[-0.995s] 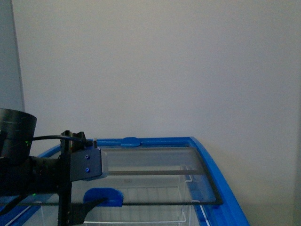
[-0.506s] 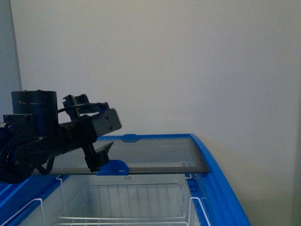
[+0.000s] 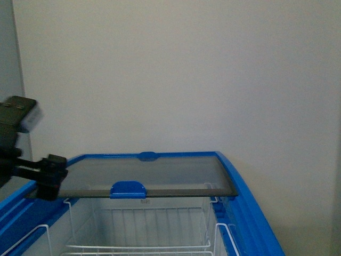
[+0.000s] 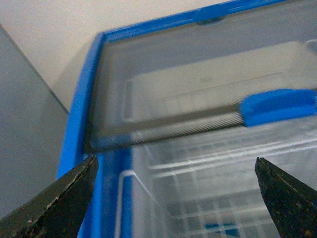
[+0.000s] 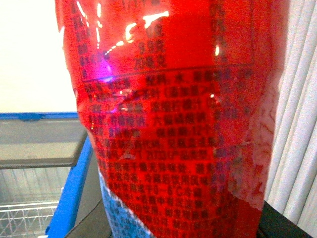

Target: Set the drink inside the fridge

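The fridge is a white chest with a blue top rim. Its glass lid is slid to the back, with its blue handle at the lid's front edge, so the front half is uncovered. My left gripper is open and empty above the fridge's left rim; in the front view its arm shows at the far left edge. The drink, with a red label and small print, fills the right wrist view. My right gripper is shut on it and mostly hidden behind it. The fridge's blue rim lies beside it.
White wire baskets sit inside the uncovered part of the fridge. A plain wall stands behind it. A grey cabinet side is to the fridge's left. A white ribbed surface shows beside the drink.
The glass lid slid to the back with my left gripper at its handle. The left gripper has since left the handle and moved off to the left; the lid stays back.
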Controlling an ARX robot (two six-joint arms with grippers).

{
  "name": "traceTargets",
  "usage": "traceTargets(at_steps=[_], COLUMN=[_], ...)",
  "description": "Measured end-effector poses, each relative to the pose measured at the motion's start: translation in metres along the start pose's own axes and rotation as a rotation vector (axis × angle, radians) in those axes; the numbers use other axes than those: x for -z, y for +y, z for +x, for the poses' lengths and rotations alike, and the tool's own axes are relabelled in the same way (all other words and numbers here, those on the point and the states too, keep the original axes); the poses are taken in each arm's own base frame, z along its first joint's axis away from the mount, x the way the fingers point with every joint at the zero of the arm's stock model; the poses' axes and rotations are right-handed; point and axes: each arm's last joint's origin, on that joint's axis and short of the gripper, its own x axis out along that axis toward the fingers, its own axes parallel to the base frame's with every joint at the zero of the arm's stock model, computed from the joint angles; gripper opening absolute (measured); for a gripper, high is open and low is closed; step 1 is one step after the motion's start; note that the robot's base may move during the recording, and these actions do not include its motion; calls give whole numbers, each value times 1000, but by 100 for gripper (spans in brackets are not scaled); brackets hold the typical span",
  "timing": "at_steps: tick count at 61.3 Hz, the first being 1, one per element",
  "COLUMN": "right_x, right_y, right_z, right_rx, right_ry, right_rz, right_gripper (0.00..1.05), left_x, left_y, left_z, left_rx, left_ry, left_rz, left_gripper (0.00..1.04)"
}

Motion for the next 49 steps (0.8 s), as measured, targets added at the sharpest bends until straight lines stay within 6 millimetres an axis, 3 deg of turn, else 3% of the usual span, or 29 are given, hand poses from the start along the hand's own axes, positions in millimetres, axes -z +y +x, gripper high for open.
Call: traceTargets(at_steps=[10, 14, 21, 27, 32, 37, 40, 49], right_x=[0, 0, 1, -8, -8, -16, -17, -11], right_y=[0, 0, 0, 4, 15, 34, 45, 81], right_z=[0, 0, 1, 8, 28, 63, 79, 113], right_rx=[2, 4, -12, -170, -308, -423, -481, -648], right_ry=[0, 0, 17, 334, 451, 418, 399, 370], right_rz=[0, 0, -11, -231, -391, -550, -613, -811], right_gripper=[39, 39, 39, 39, 39, 39, 39, 39], left_x=[18, 29, 49, 67, 77, 86, 89, 97], left_y=[-2, -6, -11, -17, -20, -24, -25, -28], left_z=[-87, -111, -131, -142, -151, -160, -163, -172], left_rx=[84, -69, -169, -165, -163, -166, -165, -165], left_ry=[-2, -122, -232, -220, -218, -221, -225, -226], left_rz=[-203, -188, -187, -188, -188, -188, -188, -191], left_gripper=[97, 86, 63, 43, 27, 10, 3, 3])
